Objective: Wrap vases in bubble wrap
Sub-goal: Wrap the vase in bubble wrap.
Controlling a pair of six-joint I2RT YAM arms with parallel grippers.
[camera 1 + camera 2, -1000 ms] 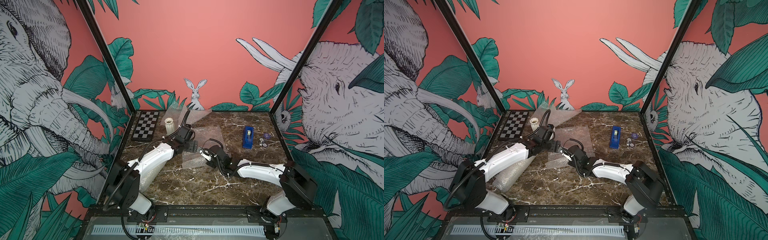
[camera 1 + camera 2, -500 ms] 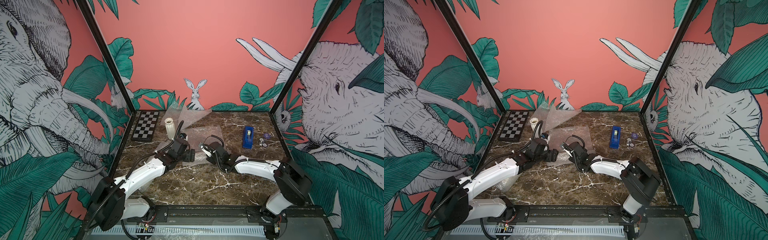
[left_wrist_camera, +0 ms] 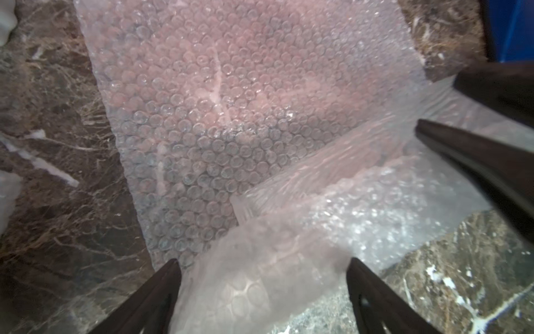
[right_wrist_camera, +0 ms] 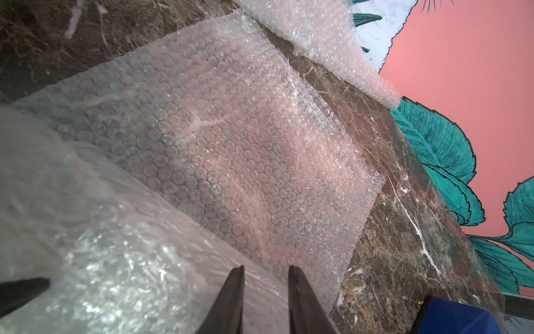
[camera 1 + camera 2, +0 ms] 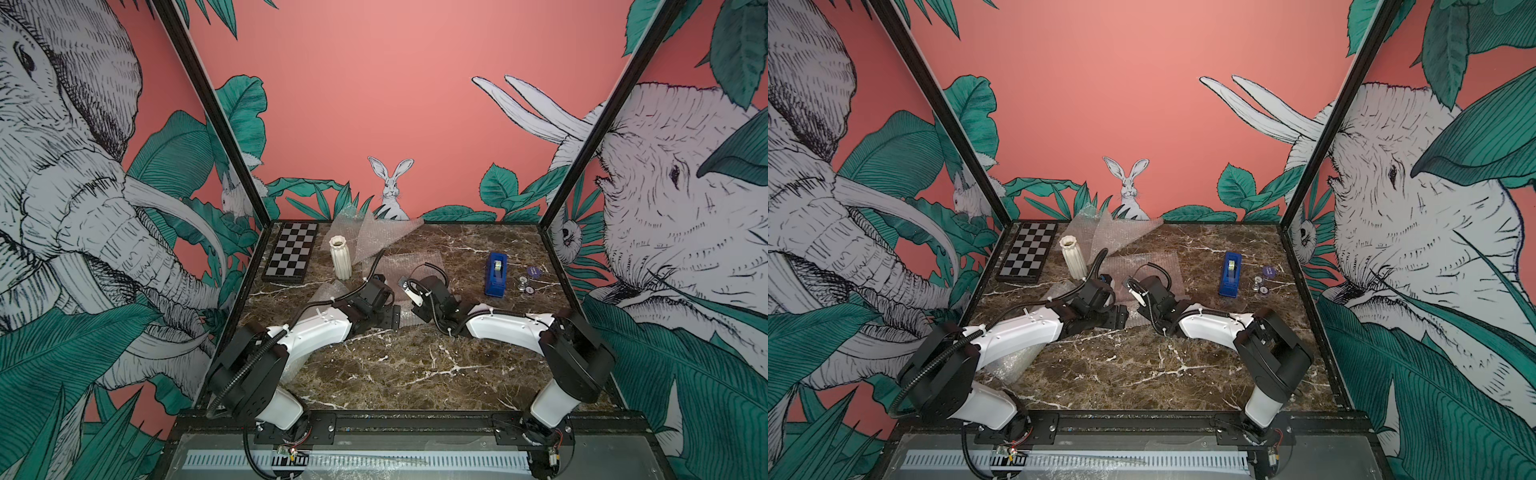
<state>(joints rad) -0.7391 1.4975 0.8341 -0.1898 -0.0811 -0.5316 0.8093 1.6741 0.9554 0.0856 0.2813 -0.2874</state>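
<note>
A white fluted vase [image 5: 340, 257] [image 5: 1074, 257] stands upright at the back left. A flat bubble wrap sheet [image 5: 415, 266] [image 3: 231, 101] [image 4: 231, 144] lies mid-table. On its near edge lies a bubble wrap roll [image 3: 303, 208] [image 4: 115, 260], and a clear cylinder seems to show inside it. My left gripper [image 5: 392, 319] [image 3: 263, 274] is open and straddles one end of the roll. My right gripper [image 5: 409, 293] [image 4: 265, 274] has its jaws narrow, part open at the wrap's other end. Its fingers [image 3: 476, 150] show in the left wrist view.
A chequered board [image 5: 291, 253] lies at the back left and a blue tape dispenser [image 5: 496, 274] with small round pieces [image 5: 525, 282] at the right. More bubble wrap sheets [image 5: 374, 230] lean at the back wall. Another sheet [image 5: 1013, 361] lies under the left arm.
My left arm has drawn back toward the table's front and dropped lower, its gripper now at the roll. The right gripper has shifted slightly toward the back.
</note>
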